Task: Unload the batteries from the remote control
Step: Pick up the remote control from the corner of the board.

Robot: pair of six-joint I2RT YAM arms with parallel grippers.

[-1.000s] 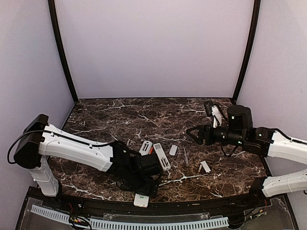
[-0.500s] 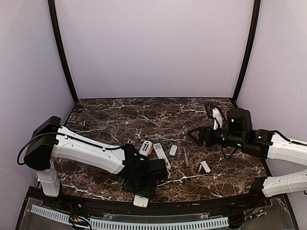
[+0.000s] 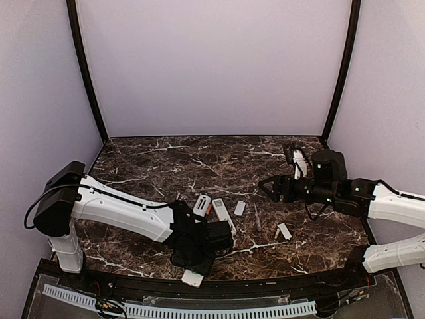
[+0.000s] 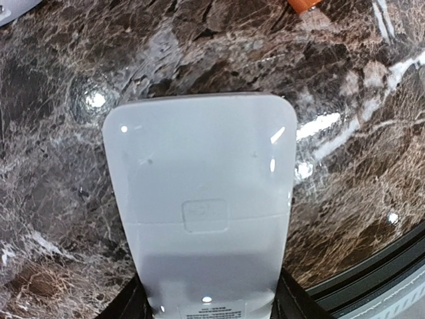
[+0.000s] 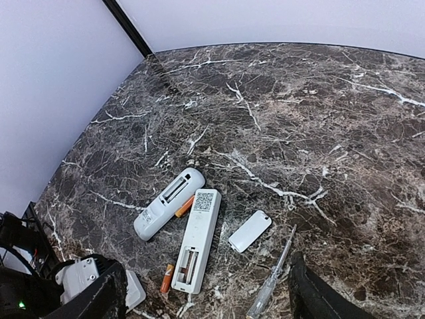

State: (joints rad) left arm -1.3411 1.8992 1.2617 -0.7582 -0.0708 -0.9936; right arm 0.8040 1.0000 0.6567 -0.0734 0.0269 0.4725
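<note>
My left gripper (image 3: 200, 260) is shut on a white remote (image 4: 202, 212), held by its sides near one end with its back up and its battery cover closed. It is at the table's near edge (image 3: 192, 278). Two more white remotes lie mid-table with open compartments, a rounded one (image 5: 169, 203) and a rectangular one (image 5: 197, 236). One orange battery (image 5: 184, 206) lies between them and another (image 5: 167, 277) lies beside the rectangular one's open end. My right gripper (image 5: 206, 306) is open and empty above the table, right of them.
A white cover plate (image 5: 250, 230) and a clear-handled screwdriver (image 5: 272, 282) lie right of the remotes. Another cover plate (image 3: 285, 231) and a small battery (image 3: 277, 234) lie further right. The table's front rail (image 4: 372, 282) is close to the held remote.
My left arm has shifted slightly, and its gripper has closed on the remote near the front rail. My right gripper has drifted slightly left.
</note>
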